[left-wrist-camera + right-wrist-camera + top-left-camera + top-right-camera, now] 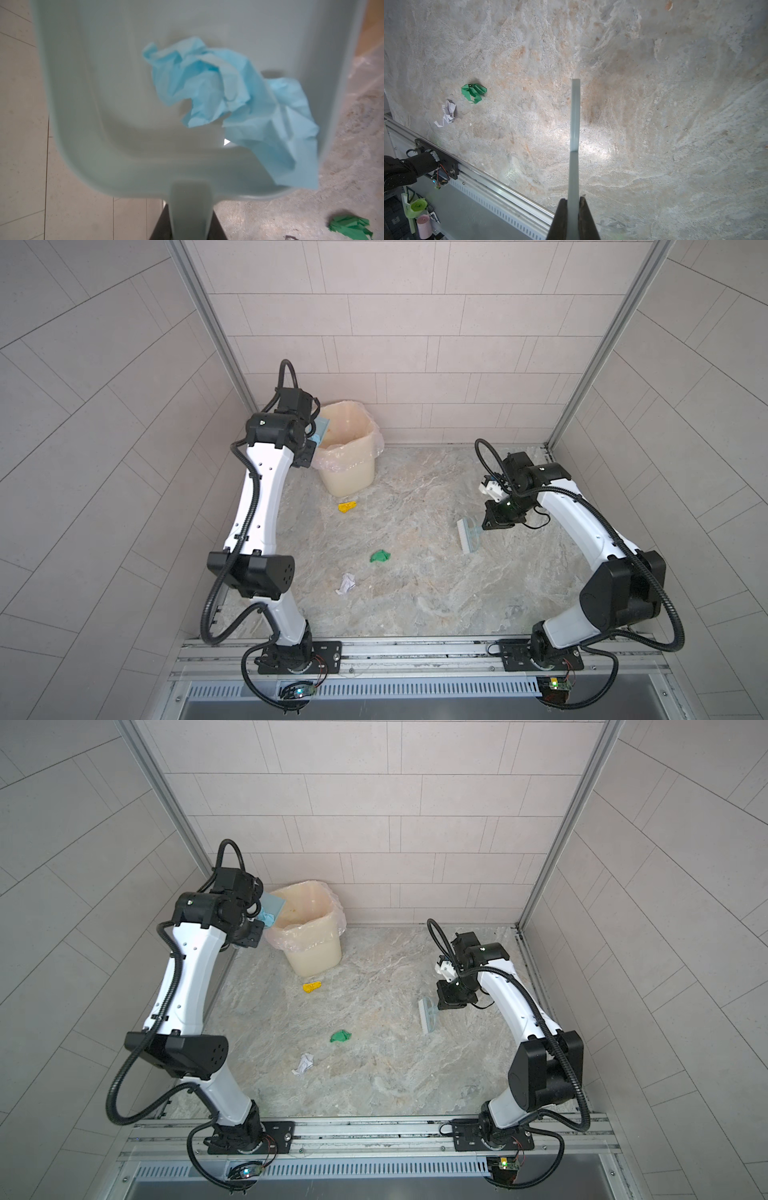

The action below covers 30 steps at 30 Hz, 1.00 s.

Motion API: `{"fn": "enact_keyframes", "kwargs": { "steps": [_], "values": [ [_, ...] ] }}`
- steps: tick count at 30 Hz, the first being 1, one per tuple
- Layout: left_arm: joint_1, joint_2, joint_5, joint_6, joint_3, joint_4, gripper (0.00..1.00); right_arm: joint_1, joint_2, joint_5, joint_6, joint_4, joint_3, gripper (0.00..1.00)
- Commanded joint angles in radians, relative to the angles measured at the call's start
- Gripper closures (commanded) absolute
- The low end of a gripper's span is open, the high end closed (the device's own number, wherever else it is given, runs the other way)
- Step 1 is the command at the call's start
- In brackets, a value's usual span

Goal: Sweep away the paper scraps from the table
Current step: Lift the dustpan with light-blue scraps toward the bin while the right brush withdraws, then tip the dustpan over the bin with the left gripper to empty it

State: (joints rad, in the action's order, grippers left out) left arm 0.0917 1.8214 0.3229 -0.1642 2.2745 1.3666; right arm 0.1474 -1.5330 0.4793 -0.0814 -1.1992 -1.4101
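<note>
Over in the far left corner, the left gripper (190, 226) is clenched on the stem of the pale blue dustpan (116, 116), with a dark finger pressed in on each side and only the handle's width between the jaws. In both top views the pan is lifted and tipped against the rim of the cream bin (349, 477). Two light blue scraps (228, 97) sit in the pan, and one spills past its side edge.

On the other side, the right gripper (573, 207) is squeezed tight on the thin handle of the hand brush (575, 124). The brush head is low over the right part of the table (436, 605), but I cannot tell whether the bristles touch it.

Three wads lie loose on the table:
- The yellow scrap (347, 506) is just in front of the bin.
- The green scrap (380, 556) is near the middle.
- The white scrap (345, 583) is closer to the front rail, near the left arm.
</note>
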Motion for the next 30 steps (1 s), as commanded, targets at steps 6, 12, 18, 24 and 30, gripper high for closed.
{"fn": "enact_keyframes", "kwargs": {
  "steps": [6, 12, 18, 24, 30],
  "values": [
    [0.028, 0.198, 0.226, -0.095, 0.183, 0.004, 1.0, -0.004, -0.022, 0.027, 0.023, -0.066, -0.045, 1.0],
    [0.089, 0.235, 0.465, -0.243, 0.16, -0.104, 1.0, -0.004, -0.035, 0.038, 0.027, -0.079, -0.056, 1.0],
    [0.135, 0.213, 0.687, -0.499, -0.002, -0.354, 1.0, -0.001, -0.038, 0.039, 0.022, -0.08, -0.064, 1.0],
    [0.168, 0.163, 0.813, -0.856, -0.195, -0.751, 1.0, -0.001, -0.031, 0.031, 0.025, -0.083, -0.058, 1.0],
    [0.202, 0.095, 0.823, -1.316, -0.439, -1.328, 1.0, -0.001, -0.022, 0.034, 0.024, -0.072, -0.037, 1.0]
  ]
}}
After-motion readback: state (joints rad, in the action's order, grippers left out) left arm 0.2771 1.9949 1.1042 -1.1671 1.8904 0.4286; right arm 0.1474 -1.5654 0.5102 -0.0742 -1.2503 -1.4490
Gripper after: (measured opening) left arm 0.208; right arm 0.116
